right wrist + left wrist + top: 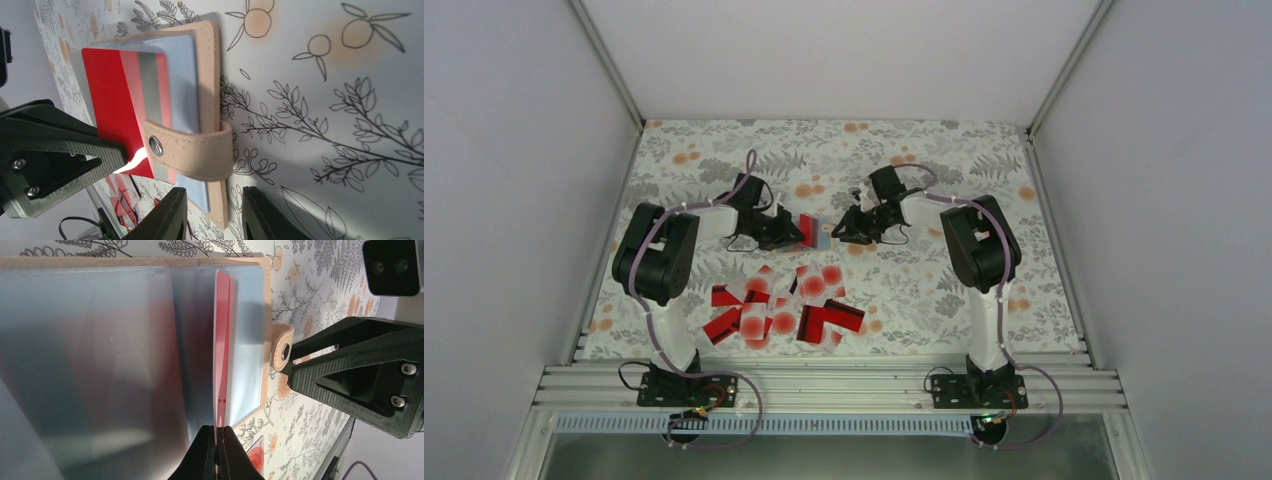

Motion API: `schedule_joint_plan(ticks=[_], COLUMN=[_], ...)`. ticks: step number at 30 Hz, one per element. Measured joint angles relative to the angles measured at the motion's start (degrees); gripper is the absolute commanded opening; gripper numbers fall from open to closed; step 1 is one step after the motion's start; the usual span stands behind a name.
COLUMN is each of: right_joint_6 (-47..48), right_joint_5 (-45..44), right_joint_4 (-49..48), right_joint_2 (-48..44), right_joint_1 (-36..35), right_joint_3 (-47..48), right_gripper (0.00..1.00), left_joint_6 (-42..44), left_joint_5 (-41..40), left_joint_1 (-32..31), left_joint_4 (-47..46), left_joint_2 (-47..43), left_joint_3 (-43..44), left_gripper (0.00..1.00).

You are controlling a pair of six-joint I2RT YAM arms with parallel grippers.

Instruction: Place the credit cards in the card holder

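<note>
The tan card holder (823, 238) lies open on the patterned table between both grippers, its blue-grey inner face (248, 340) up and its snap strap (192, 148) folded over the edge. My left gripper (218, 432) is shut on a red credit card (222, 340), seen edge-on at the holder's sleeve. In the right wrist view that red card (107, 100) lies partly in the holder (207, 75). My right gripper (217, 215) stands open around the holder's near corner, with a gap at one finger. Several loose credit cards (784, 312), red and white-dotted, lie nearer the arm bases.
White walls enclose the floral table cloth (984, 290) on three sides. An aluminium rail (824, 385) carries both arm bases along the near edge. The two grippers (786, 232) (840, 230) sit close, facing each other across the holder.
</note>
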State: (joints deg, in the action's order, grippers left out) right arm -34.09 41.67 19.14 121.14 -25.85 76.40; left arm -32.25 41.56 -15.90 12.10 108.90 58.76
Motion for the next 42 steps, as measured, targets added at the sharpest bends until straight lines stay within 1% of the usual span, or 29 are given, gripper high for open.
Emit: schedule_joint_plan(ticks=[11, 15, 22, 28, 33, 34, 37, 42], right_joint_6=[-1.5, -1.7, -1.9, -1.9, -1.9, -1.9, -1.9, -1.9], right_joint_5=[1.0, 1.2, 1.6, 1.7, 2.2, 2.6, 2.9, 3.9], right_joint_4=[-2.4, -2.8, -3.5, -3.5, -3.9, -4.1, -4.4, -5.1], right_joint_2=[0.4, 0.4, 0.4, 0.4, 0.7, 0.8, 1.0, 1.4], right_joint_1=[-0.1, -0.4, -0.7, -0.7, -0.7, -0.7, -0.7, -0.7], right_joint_3=[-0.9, -1.2, -1.6, -1.6, -1.6, -1.6, -1.6, -1.6], right_gripper=[0.24, 0.24, 0.24, 0.23, 0.23, 0.23, 0.23, 0.23], left_joint_6=[-2.1, -3.0, -3.3, -2.6, -1.3, -0.7, -0.1, 0.7], left_joint_5=[-0.1, -0.5, -2.4, -5.0, -7.9, -10.2, -11.3, -13.7], left_joint_1=[-1.4, -1.7, -3.5, -5.0, -6.5, -7.8, -8.3, -9.5], left_joint_4=[0.0, 0.3, 4.1, 8.7, 12.8, 15.7, 17.3, 20.9], left_joint_2=[0.0, 0.0, 0.4, 0.6, 0.8, 1.8, 2.5, 3.3], left_joint_3=[0.0, 0.2, 1.1, 4.5, 7.8, 10.7, 11.6, 14.9], left_gripper=[0.03, 0.11, 0.17, 0.22, 0.34, 0.48, 0.61, 0.70])
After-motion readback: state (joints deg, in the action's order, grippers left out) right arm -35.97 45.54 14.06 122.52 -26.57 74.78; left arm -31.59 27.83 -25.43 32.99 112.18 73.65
